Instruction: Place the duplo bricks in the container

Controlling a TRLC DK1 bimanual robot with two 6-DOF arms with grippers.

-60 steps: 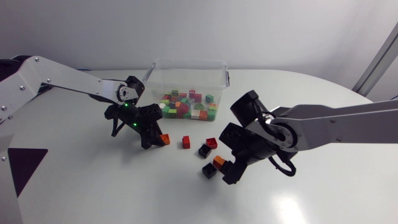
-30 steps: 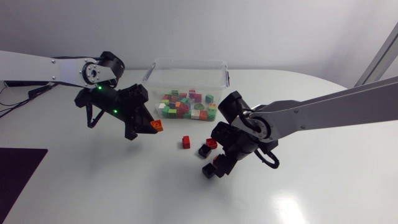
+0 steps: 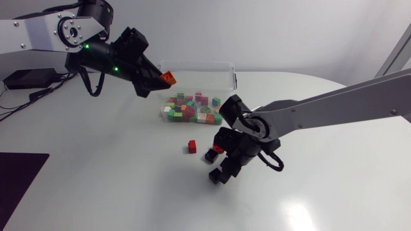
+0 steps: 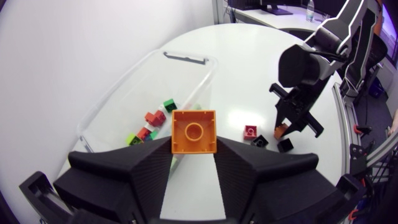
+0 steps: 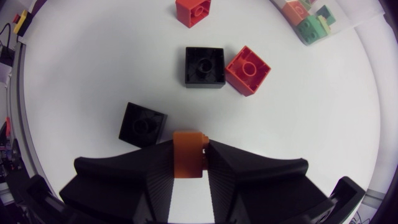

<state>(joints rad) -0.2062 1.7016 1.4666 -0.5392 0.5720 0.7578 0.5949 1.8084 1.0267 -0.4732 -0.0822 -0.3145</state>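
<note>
Your left fingers point(image 4: 146, 171) pinch an orange brick point(image 4: 194, 131), raised by the container point(image 4: 186, 59) — your right fingers point(image 5: 239, 171) clamp a second orange brick point(image 5: 188, 154) low over the counter point(image 5: 311, 124), beside a black brick point(image 5: 143, 124).

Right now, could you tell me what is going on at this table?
The left gripper holds an orange brick in the air at the edge of the clear container, which already holds many bricks. The right gripper grips a second orange brick low over the table, beside loose black and red bricks.
</note>
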